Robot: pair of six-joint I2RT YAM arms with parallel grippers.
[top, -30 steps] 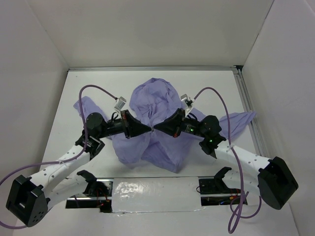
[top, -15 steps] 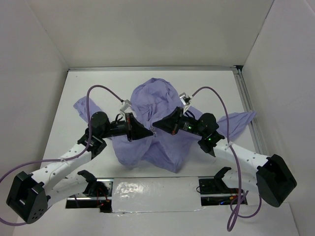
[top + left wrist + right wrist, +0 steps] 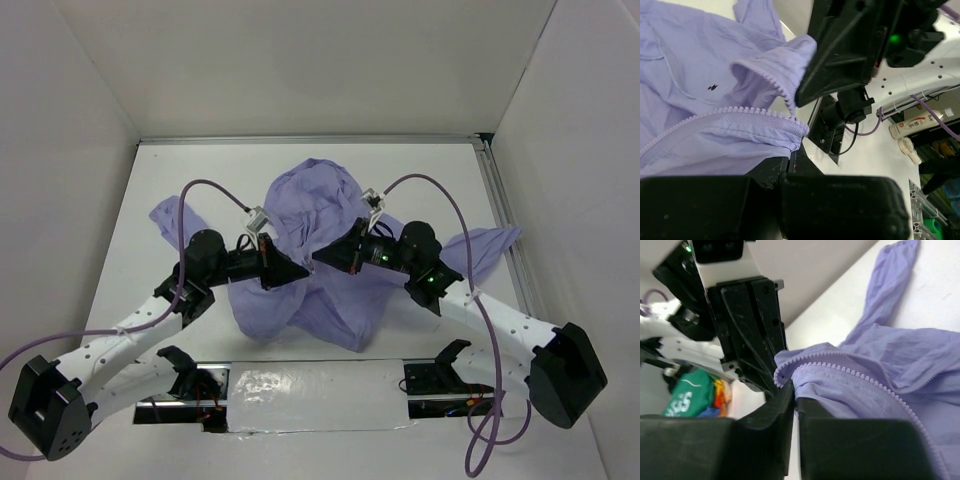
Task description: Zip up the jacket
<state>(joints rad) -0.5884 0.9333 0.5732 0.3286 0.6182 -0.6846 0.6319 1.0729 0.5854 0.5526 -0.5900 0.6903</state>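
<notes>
The jacket [image 3: 310, 200] is lying bunched on the counter [image 3: 200, 170] beneath and beyond both hands, with its sleeves trailing out to either side. The left hand [image 3: 298, 270] is clamping one front edge, fingers together on the fabric, and the right hand [image 3: 318, 258] is pinching the opposite edge in the same way, the two tips nearly touching each other. The likeliest failure is the thin cloth sliding out of either pinch as the edges are drawn together, since each grip is taking only a narrow fold. The tips could also knock into one another, and a curled edge could leave the two rows of teeth meeting crooked. The overhead view is giving the whole spread of the garment but no zipper detail. The left wrist view is showing the zipper teeth [image 3: 740, 111] running into its own hand [image 3: 790, 162], with the other edge curling at the right hand's tip. The right wrist view is showing its own row of teeth [image 3: 865, 380]. No slider is showing anywhere.
</notes>
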